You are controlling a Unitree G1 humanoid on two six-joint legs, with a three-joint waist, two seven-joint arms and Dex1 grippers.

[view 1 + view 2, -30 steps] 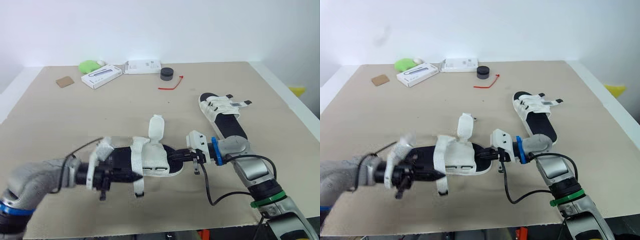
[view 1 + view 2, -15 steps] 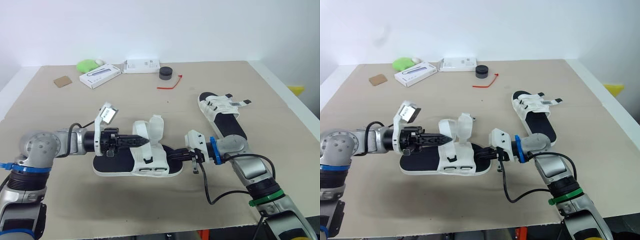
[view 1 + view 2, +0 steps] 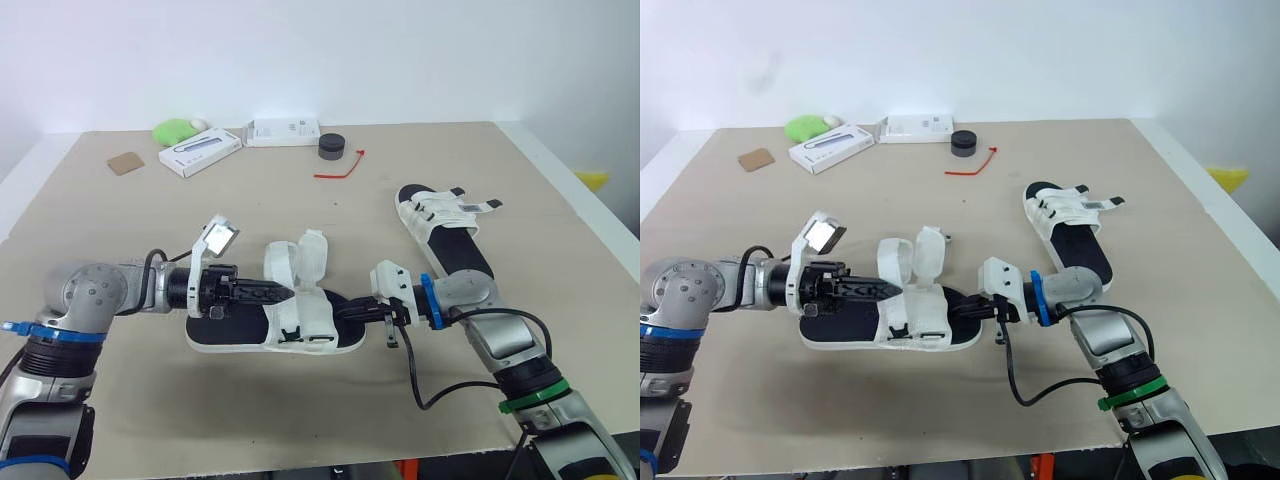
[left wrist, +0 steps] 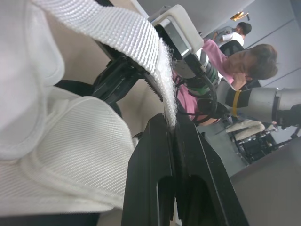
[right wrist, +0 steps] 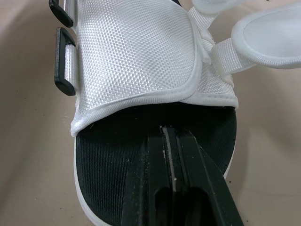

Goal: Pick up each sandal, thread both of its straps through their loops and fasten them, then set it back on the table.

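Jaws shut over sandal (image 5: 136, 56) toe

Left arm: bent at the elbow, its forearm low and nearly level, reaching across toward the robot's right.
Left gripper (image 3: 283, 292): fingers clamped together, pinching a white strap (image 4: 117, 33) at their tips.
Right arm: elbow tucked near the body, forearm angled forward and in toward the robot's left, held low.
Right gripper (image 3: 348, 315): fingers pressed together side by side, with their tips over the toe end of the sandal (image 5: 136, 56).
Both grippers: pointed roughly at each other along one line, tips near but apart.
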